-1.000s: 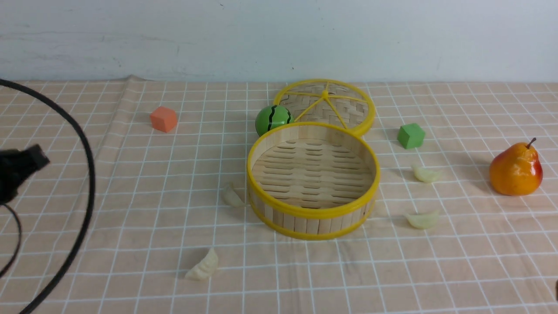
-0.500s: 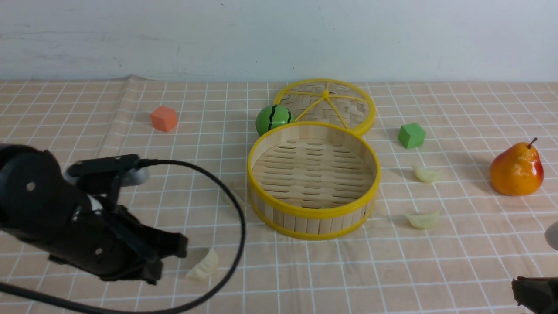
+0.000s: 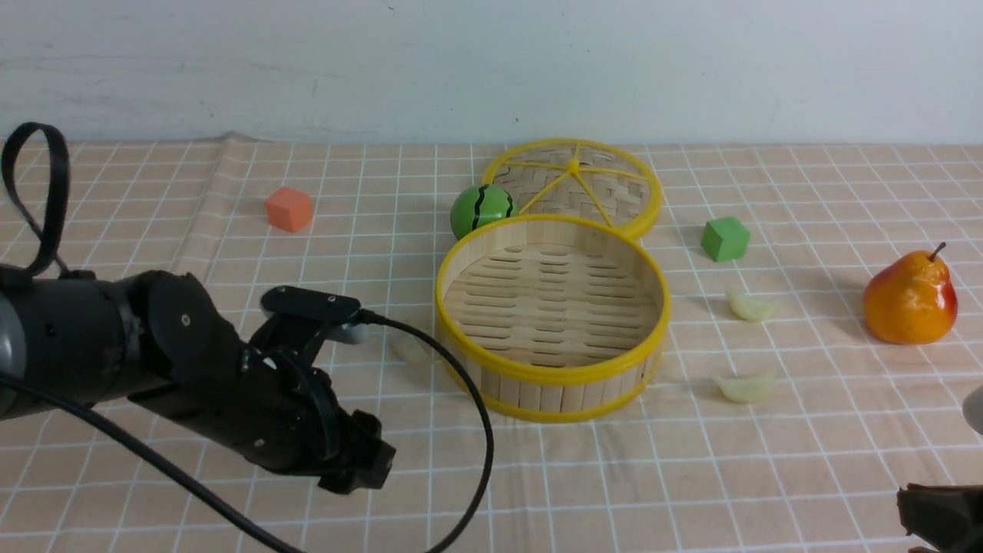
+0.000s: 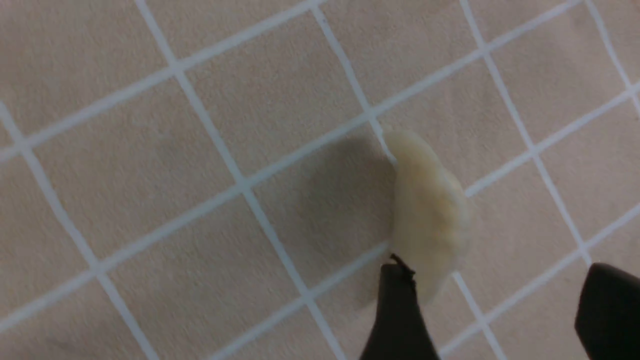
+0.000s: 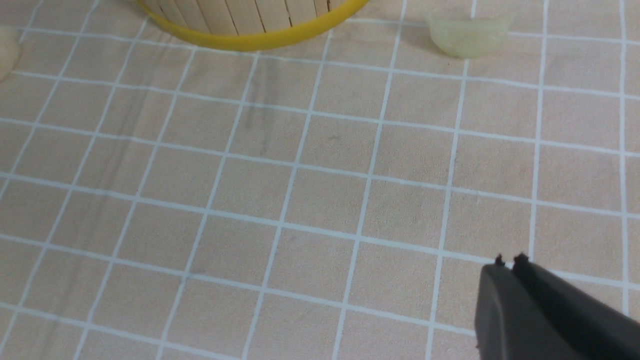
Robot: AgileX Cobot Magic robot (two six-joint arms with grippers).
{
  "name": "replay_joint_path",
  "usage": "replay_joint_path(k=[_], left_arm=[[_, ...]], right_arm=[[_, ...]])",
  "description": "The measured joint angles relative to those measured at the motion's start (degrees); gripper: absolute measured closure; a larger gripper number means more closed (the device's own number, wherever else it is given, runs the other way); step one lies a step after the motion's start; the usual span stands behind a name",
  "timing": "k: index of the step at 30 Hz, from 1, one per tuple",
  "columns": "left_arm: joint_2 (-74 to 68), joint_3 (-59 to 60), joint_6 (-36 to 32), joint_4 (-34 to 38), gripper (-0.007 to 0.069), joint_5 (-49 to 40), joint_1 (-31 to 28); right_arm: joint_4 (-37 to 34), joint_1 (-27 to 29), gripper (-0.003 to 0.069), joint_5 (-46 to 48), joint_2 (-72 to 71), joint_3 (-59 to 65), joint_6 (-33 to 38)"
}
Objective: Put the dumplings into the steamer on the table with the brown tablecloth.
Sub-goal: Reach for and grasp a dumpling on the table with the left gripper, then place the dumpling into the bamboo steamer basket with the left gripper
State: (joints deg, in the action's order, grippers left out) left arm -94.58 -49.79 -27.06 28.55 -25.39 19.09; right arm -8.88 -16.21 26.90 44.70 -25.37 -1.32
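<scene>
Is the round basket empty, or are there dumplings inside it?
Empty: the steamer shows only bare slats inside, and the dumplings lie outside it.

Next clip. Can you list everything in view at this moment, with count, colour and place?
pale cream crescent toy dumplings: four, cream; two on the cloth right of the steamer, one close by its left side, one near-left, seen only in the wrist views
round bamboo steamer with yellow rims: one, wood and yellow; centre, nothing in it
flat woven yellow-spoked lid: one, yellow; behind the steamer
green striped ball: one; beside the lid, on its left
orange cube: one; far left
green cube: one; right of the lid
orange-yellow pear: one; far right
peach-tan grid tablecloth: one; under everything
left fingers: black, apart; over the near-left dumpling, not closed on it
right fingers: black, together; near right, over bare cloth
</scene>
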Motion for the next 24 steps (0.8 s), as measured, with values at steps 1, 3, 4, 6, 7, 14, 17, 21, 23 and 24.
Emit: replay_joint_path(k=[1, 3, 4, 6, 7, 14, 17, 21, 23, 24], left_arm=[[-0.44, -0.07, -0.41, 0.05, 0.0148, 1.08, 0.00], [-2.63, -0.34, -1.40, 0.21, 0.0156, 4.21, 0.00], [-3.36, -0.39, -1.47, 0.26, 0.0177, 4.69, 0.00], [-3.98, -0.39, -1.59, 0.32, 0.0214, 4.76, 0.00], [-4.79, -0.39, -1.59, 0.39, 0.0263, 4.32, 0.00], [-5.01, -1.66, -1.28, 2.95, 0.0447, 0.46, 0.00], [-3.29, -5.57, 0.19, 7.04, 0.0446, -7.58, 0.13], [-1.37, -17.20, 5.50, 9.80, 0.0446, -13.08, 2.67], [-1.77, -22.10, 8.69, 8.38, 0.0446, -12.88, 4.37], [-3.09, -26.83, 12.21, 5.15, 0.0446, -12.66, 6.13]], right_arm=[[0.00, 0.00, 0.0635, 0.00, 0.00, 0.00, 0.00], [0.00, 0.00, 0.0631, 0.00, 0.00, 0.00, 0.00], [0.00, 0.00, 0.0630, -0.04, 0.00, 0.00, 0.00], [0.00, 0.00, 0.0627, -0.04, 0.00, 0.00, 0.00], [0.00, 0.00, 0.0626, -0.04, 0.00, 0.00, 0.00], [-0.60, 0.00, 0.0617, -0.26, 0.00, 0.00, 0.00], [-0.65, 0.00, 0.0615, -0.40, 0.00, 0.00, 0.00], [-0.65, 0.00, 0.0608, -1.50, 0.00, 0.00, 0.06], [-0.78, 0.00, 0.0606, -1.89, 0.00, 0.00, 0.06], [-0.83, 0.00, 0.0606, -1.95, 0.00, 0.00, 0.06]])
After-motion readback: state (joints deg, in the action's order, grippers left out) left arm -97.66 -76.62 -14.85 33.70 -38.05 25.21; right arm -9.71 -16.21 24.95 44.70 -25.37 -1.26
